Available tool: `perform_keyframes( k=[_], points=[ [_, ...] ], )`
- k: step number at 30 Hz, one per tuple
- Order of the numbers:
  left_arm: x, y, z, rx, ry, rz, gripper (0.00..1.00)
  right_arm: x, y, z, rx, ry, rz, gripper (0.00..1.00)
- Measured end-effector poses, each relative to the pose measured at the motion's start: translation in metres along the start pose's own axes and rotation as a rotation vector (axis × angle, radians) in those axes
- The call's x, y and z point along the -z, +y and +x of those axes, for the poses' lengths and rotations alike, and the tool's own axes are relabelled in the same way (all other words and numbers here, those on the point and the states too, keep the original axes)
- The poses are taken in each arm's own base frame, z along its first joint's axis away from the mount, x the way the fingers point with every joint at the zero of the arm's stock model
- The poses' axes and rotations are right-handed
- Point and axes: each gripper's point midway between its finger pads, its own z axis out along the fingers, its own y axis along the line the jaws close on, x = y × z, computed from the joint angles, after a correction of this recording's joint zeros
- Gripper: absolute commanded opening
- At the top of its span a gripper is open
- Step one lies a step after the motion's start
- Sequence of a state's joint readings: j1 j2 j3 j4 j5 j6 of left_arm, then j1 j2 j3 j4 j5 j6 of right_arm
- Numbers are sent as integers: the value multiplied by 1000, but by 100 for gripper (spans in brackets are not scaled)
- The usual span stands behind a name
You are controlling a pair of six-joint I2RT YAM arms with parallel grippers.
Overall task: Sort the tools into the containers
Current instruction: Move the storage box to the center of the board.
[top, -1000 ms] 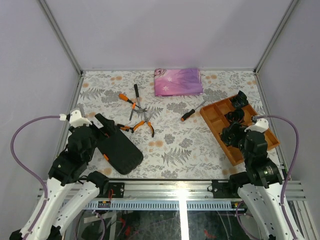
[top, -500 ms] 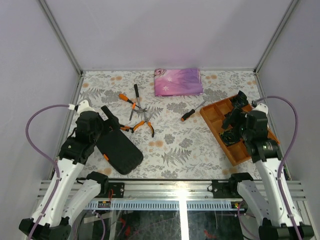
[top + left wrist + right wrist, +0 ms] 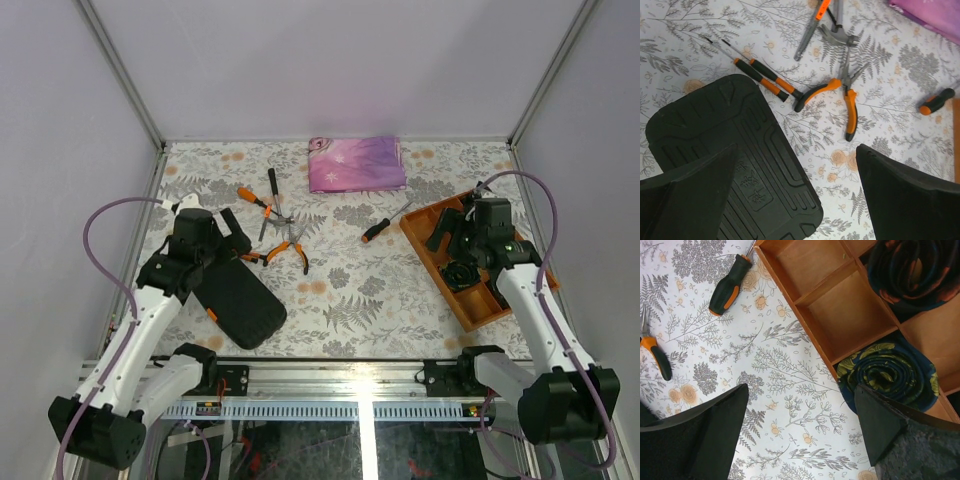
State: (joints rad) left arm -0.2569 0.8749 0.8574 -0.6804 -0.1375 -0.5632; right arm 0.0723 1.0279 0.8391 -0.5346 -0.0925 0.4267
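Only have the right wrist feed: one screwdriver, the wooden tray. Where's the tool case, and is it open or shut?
Observer: The black case lies shut at the left front of the table.
Operator: Left end effector holding anything?
Observer: No. The left end effector is open and empty, right over the case lid.
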Motion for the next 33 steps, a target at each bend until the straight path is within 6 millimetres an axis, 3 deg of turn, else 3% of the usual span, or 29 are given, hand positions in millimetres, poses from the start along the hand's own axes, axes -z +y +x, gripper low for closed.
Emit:
perform_keyframes(
  k=[6, 14, 17, 24, 28, 33],
  points=[
    [-9, 24, 1, 83, 4, -135, 100, -13, 14, 5, 73, 50, -18, 91],
    [10, 66, -7, 300, -108, -337, 100, -27, 94, 45, 297, 119, -190, 93],
    [13, 87, 3, 372, -108, -461, 100, -32, 121, 61, 349, 132, -256, 94],
    [7, 109, 30, 471, -111, -544, 100, -41, 176, 94, 414, 182, -381, 95],
    [-3, 121, 54, 464, -66, -574, 100, -40, 230, 110, 447, 196, -487, 95],
    [-22, 123, 79, 451, 15, -567, 100, -37, 290, 146, 488, 236, -606, 95]
  ],
)
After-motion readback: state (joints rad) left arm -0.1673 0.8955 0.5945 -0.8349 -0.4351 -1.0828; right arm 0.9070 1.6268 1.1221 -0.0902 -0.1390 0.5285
